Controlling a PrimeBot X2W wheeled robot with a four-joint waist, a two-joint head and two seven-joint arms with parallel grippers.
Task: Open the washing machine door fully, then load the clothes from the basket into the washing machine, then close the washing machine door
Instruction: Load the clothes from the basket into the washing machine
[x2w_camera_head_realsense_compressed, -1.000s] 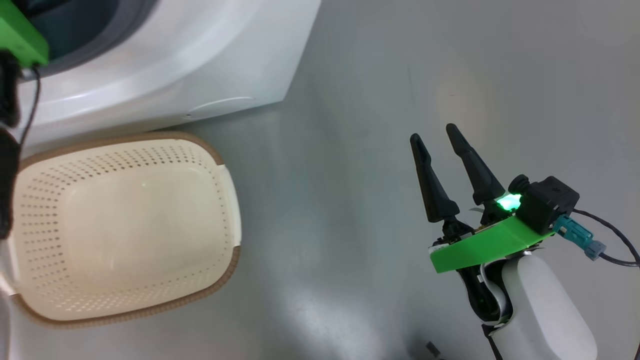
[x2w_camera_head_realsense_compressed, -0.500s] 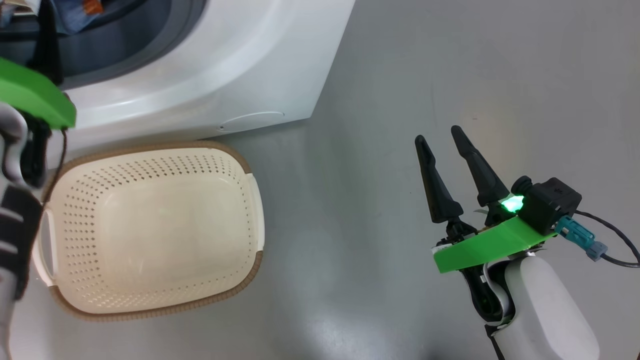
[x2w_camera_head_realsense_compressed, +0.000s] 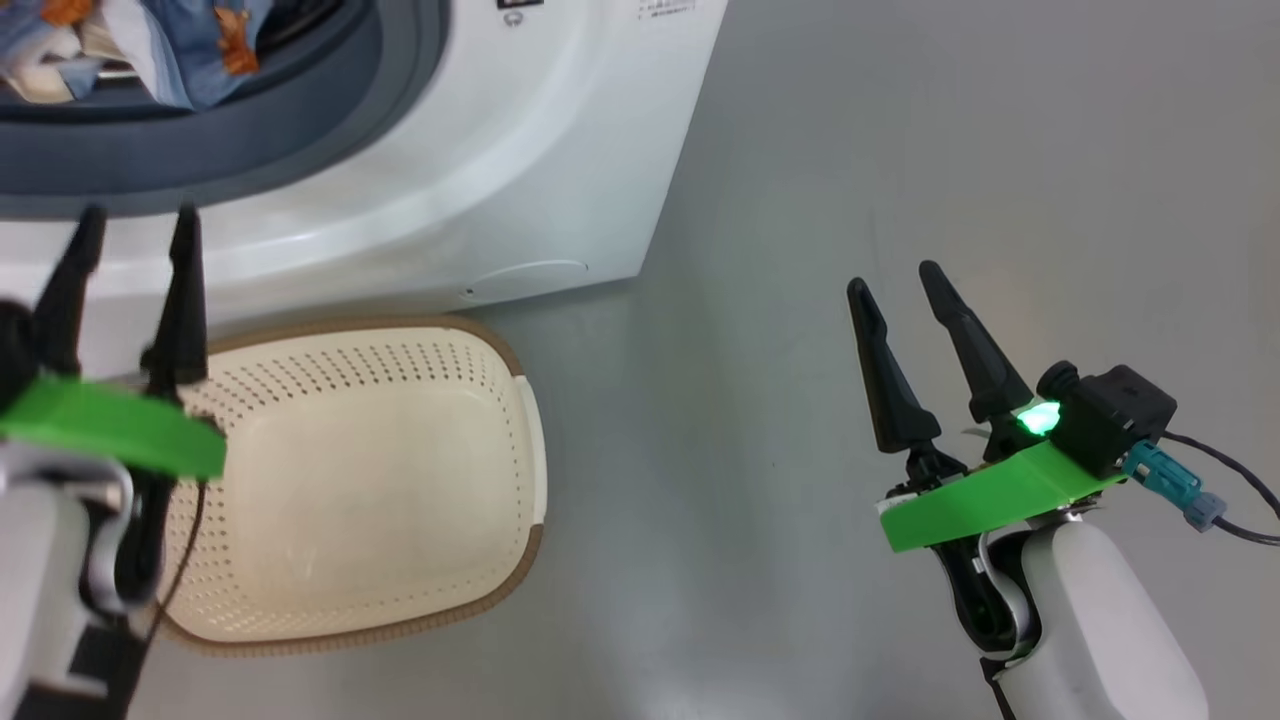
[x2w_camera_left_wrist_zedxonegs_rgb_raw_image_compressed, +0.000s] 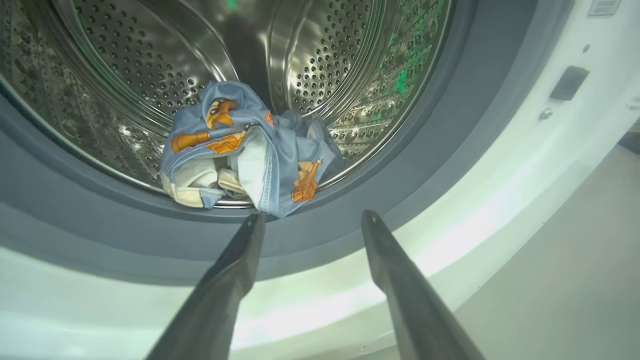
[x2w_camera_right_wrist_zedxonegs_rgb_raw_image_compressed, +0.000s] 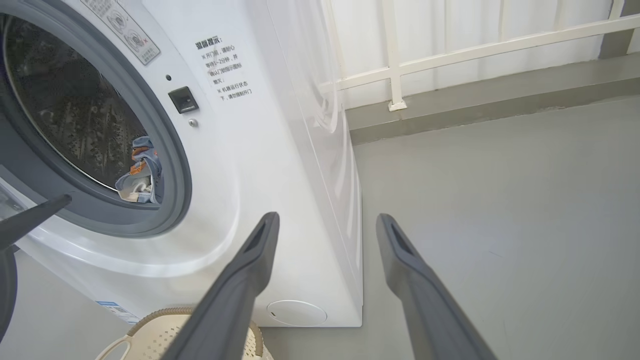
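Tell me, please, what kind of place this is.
Probably a laundry corner, perhaps on a balcony: a big white front-loading washing machine with light blue printed clothes inside, a cream perforated plastic basket, and a white railing behind.

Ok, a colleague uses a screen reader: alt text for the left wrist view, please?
Light blue clothes with orange prints lie at the front of the steel drum of the washing machine. The open, empty left gripper points at them from outside.
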